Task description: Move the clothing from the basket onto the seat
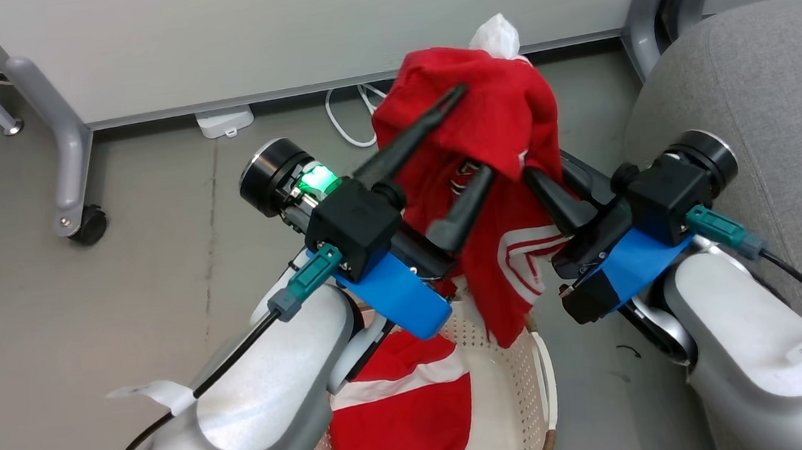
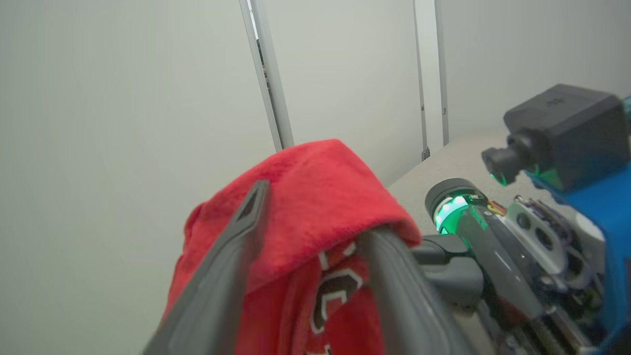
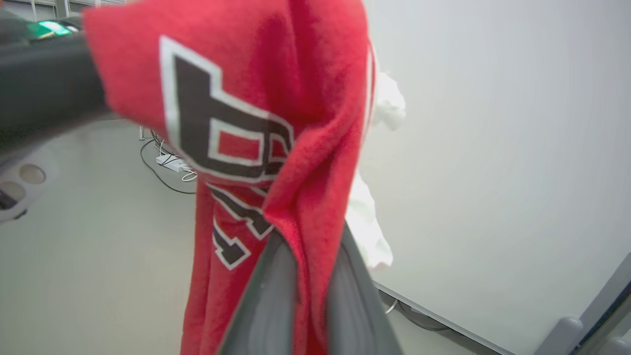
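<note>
Main worry right now: the lifted garment (image 1: 507,102) is shared between the two arms in a messy way. The right gripper (image 1: 531,175) has its fingers pinched shut on a fold of it, centre-right of the head view. The left gripper (image 1: 474,129) has its fingers spread wide, with the cloth draped over the tips like a hood rather than clamped.

If the right arm swings toward the seat (image 1: 767,89) at the right edge before the left one backs out, I'd guess the fabric snags on that upper left finger. That could yank it out of what looks like a pretty thin pinch. Then it either lands on the floor (image 1: 84,325) in the gap between basket and seat, or flops back in. The hanging tail also dangles just over the basket (image 1: 520,399) at bottom centre, so a low sideways carry could drag it across the rim.

Contents: the basket holds the other garment (image 1: 406,411), red with a white stripe and a number patch near the bottom edge of the frame. It lies in the left part, and the right part is bare. The visible part of the seat has no clothing on it yet.
</note>
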Motion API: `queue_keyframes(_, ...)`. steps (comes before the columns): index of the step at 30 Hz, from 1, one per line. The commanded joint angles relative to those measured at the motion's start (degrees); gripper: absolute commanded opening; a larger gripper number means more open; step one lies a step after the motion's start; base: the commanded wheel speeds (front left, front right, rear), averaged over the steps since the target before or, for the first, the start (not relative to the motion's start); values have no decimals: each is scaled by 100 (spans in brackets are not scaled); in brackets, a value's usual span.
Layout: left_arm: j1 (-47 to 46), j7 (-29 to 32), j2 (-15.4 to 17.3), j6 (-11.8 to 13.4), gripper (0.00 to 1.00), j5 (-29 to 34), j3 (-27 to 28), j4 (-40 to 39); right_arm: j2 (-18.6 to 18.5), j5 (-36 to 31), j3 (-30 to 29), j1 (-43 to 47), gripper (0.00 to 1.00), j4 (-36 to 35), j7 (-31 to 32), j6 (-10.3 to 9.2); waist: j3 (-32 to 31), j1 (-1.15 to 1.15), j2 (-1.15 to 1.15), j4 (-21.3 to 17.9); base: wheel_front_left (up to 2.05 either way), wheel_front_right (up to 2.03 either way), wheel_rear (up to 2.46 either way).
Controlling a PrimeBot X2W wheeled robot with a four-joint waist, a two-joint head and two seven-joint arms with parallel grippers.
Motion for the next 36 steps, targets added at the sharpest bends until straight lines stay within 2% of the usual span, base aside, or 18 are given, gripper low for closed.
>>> queue_keyframes(1,40,-31,32,33,100,13,1,21,28,-30,-88,87,0,-54,-22,3,17,0,0,-4,0,0,0)
queue_keyframes(17,260,-40,185,123,100,55,49,22,102,-278,-1142,312,0,-430,-22,3,333,0,0,-238,0,0,0)
queue_keyframes(36,511,-44,504,131,100,97,-39,-10,322,-484,-2238,727,0,-974,-22,3,807,0,0,-1288,0,0,0)
